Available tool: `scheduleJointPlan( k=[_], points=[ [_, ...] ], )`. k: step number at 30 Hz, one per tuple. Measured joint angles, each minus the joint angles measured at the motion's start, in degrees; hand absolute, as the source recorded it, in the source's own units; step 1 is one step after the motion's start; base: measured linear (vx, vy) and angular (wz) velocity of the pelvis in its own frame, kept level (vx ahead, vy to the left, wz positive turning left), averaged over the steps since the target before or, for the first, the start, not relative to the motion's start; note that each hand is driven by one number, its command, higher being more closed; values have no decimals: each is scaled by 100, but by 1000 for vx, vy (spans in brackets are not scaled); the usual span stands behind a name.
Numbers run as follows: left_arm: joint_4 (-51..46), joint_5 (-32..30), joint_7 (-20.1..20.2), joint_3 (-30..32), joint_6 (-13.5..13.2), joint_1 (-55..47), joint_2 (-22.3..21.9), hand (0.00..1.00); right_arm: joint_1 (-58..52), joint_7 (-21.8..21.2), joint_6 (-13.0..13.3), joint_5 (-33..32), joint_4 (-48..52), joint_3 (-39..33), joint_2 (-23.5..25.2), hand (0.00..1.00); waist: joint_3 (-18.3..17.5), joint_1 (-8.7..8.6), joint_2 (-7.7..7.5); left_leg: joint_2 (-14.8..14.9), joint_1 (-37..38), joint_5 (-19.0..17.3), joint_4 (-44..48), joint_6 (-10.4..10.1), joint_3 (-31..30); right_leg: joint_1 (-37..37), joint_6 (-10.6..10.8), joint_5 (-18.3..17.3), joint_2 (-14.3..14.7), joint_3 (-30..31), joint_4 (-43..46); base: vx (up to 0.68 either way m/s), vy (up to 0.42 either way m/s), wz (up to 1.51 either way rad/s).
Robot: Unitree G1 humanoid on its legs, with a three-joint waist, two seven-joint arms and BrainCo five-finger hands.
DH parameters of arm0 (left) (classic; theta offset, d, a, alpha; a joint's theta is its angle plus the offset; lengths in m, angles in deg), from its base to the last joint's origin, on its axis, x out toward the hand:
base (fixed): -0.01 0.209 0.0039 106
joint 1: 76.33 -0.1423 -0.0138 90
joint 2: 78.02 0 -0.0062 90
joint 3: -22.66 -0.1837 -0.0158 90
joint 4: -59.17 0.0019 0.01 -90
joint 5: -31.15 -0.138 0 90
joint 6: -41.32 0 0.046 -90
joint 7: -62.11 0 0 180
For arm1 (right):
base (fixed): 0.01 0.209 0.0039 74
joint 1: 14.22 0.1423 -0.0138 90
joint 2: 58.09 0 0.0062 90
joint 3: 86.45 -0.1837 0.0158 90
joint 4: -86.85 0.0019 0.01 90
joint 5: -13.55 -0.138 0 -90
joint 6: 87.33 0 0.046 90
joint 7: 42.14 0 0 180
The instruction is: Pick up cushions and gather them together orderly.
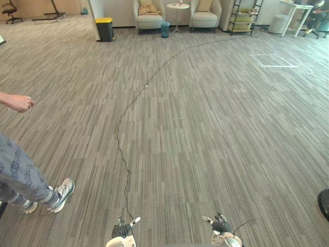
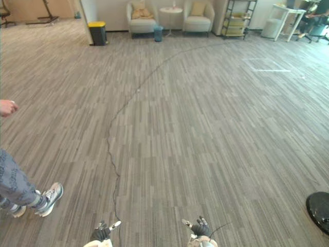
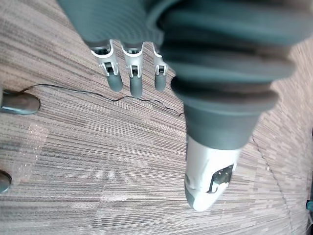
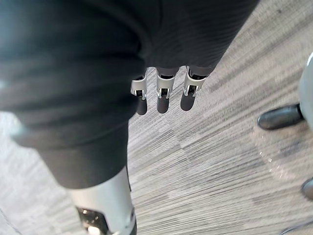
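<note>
Two cushions: a tan, lumpy left cushion sits on the left armchair, and a tan right cushion leans on the back of the right armchair.
Where they are: against the far wall, well apart from the robot, with a small round table between the chairs.
Floor: grey striped carpet floor lies open between the robot and the chairs.
Left hand: hangs low at the robot's side, fingers straight and relaxed, holding nothing.
Right hand: hangs low, fingers straight, also holding nothing.
Person: stands at the left edge in grey trousers and sneakers, one arm raised.
Step in hand: likely the approach, as no cushion is within reach.
Next move: probably a walk across the floor to the chairs, passing the yellow-lidded bin, then a reach for one cushion.
</note>
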Motion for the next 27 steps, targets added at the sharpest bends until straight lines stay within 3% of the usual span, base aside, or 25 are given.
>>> scheduleJointPlan(
  k=[8,27],
  points=[
    [193,-96,-2,-2,7,129,96,0,103,-4,8,-21,-191,-422,24,0,72,11,-55,-39,19,0,2,1,-10,-1,1,1,-38,-74,3,6,-21,2],
    [388,-82,-89,238,94,183,56,0,106,-3,72,-308,-207,-467,7,0,101,10,1,-86,-69,24,-7,41,-136,14,-5,6,-70,-211,-116,-43,-51,4]
  ],
)
